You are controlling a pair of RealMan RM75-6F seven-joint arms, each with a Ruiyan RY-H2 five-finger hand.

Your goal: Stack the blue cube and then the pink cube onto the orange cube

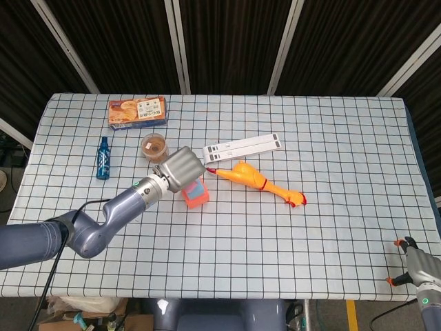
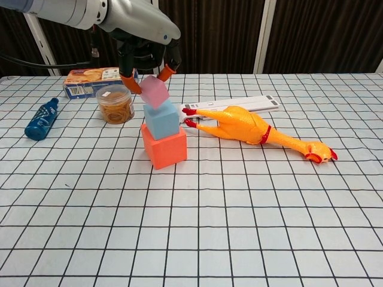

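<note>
The pink cube (image 2: 155, 92) is in the air directly above the blue cube (image 2: 162, 120), and it is tilted, so that one lower corner points down at the blue top face; from the chest view I cannot tell if this corner already touches the blue cube or hangs just above it. The blue cube sits flat on the orange cube (image 2: 164, 147), so the first half of the task looks done. The left hand (image 2: 145, 60) comes from above and behind the stack and pinches the pink cube between its orange-tipped fingers (image 2: 130, 84), one on each side (in the head view the back of the hand covers the pink cube, the blue and orange ones show beside it). The relation that matters, in my judgement, is the tilt: the pink cube must become level and centred over the blue face before the fingers let go, otherwise it may roll off toward the rubber chicken (image 2: 248, 128) just beside the stack. The right hand (image 1: 408, 261) is at the near right table corner, well apart, and I cannot tell how its fingers lie.
</note>
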